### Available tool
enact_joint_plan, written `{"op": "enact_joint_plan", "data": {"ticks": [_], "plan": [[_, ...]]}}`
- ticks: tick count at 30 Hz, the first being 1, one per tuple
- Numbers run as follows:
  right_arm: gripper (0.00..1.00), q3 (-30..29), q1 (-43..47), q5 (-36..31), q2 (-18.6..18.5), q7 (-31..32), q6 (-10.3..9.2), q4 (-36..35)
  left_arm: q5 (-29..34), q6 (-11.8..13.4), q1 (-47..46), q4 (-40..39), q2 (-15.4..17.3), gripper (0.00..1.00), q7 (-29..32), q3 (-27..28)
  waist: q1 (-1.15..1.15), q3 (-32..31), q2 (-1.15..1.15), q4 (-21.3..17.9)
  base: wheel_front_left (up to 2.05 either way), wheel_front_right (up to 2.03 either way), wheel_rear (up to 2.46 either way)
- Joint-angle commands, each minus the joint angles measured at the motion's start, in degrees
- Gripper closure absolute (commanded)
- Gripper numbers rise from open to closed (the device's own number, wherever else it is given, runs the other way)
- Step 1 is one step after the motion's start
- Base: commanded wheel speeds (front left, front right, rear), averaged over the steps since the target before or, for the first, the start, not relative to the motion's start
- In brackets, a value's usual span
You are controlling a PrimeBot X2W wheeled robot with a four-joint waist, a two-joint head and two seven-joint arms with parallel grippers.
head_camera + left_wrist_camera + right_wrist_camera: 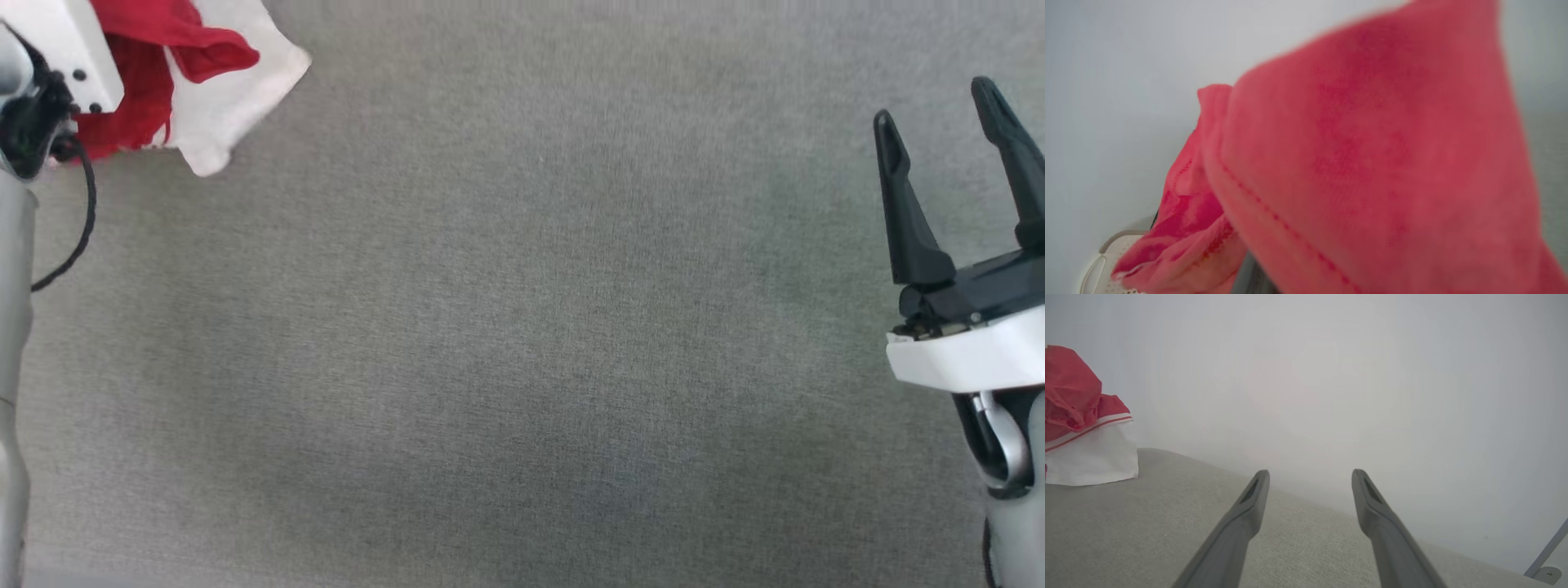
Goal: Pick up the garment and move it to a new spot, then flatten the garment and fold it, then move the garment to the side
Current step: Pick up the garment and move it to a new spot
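Far left corner of the grey fabric surface (522, 327): you have the garment (220, 98), bunched under the left arm (57, 49) (left gripper fingers buried in red cloth, so I cannot tell their state). Right edge: right gripper (935, 106) above the surface, fingers spread, empty.

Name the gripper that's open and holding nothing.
The right gripper: its two dark fingers stand spread over the bare grey surface with nothing between them. The left gripper is closed in the garment, red cloth bunched over its fingers.
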Motion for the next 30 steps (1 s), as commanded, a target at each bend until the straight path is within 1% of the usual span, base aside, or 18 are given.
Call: {"op": "enact_joint_plan", "data": {"ticks": [1, 5, 9, 14, 17, 18, 20, 24, 26, 27, 30], "plan": [[0.0, -0.46, 1.1, 0.14, 0.44, -0.59, 0.0, 0.65, -0.87, -0.08, -0.36, -2.26, 0.96, 1.0, 0.51, -0.85, 0.0, -2.1, 0.0, 0.28, 0.0, 0.0, 0.0], [0.0, -1.22, 2.0, 0.29, 1.86, -1.69, 0.0, 1.54, -2.63, -0.08, 0.96, -8.93, 2.61, 1.0, 3.63, -3.24, 0.0, -4.65, 0.0, -0.15, 0.0, 0.0, 0.0], [0.0, -2.25, 2.98, -0.16, 3.32, -2.77, 0.0, 2.4, -2.42, -0.03, 2.43, -16.63, 5.1, 1.0, 7.17, -5.34, 0.0, -6.92, 0.0, -1.07, 0.0, 0.0, 0.0], [0.0, -3.44, 4.09, -0.07, 5.04, -4.12, 0.0, 3.59, -3.64, 0.16, 5.68, -27.46, 6.61, 1.0, 12.41, -6.54, 0.0, -9.47, 0.0, -3.52, 0.0, 0.0, 0.0], [0.0, -4.2, 4.65, -0.2, 6.05, -4.83, 0.0, 4.28, -4.33, 0.77, 8.1, -34.14, 7.64, 1.0, 15.86, -7.08, 0.0, -10.68, 0.0, -5.64, 0.0, 0.0, 0.0], [0.0, -4.2, 4.65, -0.2, 6.05, -4.83, 0.0, 4.28, -4.33, 0.77, 8.1, -34.14, 7.64, 1.0, 15.86, -7.08, 0.0, -10.68, 0.0, -5.64, 0.0, 0.0, 0.0], [0.0, -4.77, 5.28, -0.21, 6.86, -5.32, 0.0, 4.53, -5.58, 1.22, 9.88, -38.84, 7.56, 1.0, 18.31, -7.39, 0.0, -11.2, 0.0, -7.34, 0.0, 0.0, 0.0], [0.0, -6.22, 6.1, -0.33, 7.64, -6.09, 0.0, 5.2, -5.84, 1.95, 12.38, -47.57, 8.39, 1.0, 22.7, -8.7, 0.0, -11.68, 0.0, -11.19, 0.0, 0.0, 0.0], [0.0, -6.9, 6.67, -0.2, 8.35, -6.52, 0.0, 5.67, -7.15, 2.37, 13.82, -51.26, 7.87, 1.0, 24.73, -9.36, 0.0, -11.67, 0.0, -13.36, 0.0, 0.0, 0.0], [0.0, -7.17, 6.82, -0.26, 8.58, -6.72, 0.0, 5.85, -6.99, 2.42, 14.23, -53.08, 8.11, 1.0, 25.76, -10.01, 0.0, -11.57, 0.0, -14.5, 0.0, 0.0, 0.0], [0.0, -8.21, 7.56, -0.23, 9.31, -7.21, 0.0, 6.09, -7.72, 2.72, 15.54, -57.52, 7.12, 1.0, 28.27, -11.82, 0.0, -11.07, 0.0, -17.58, 0.0, 0.0, 0.0]]}}
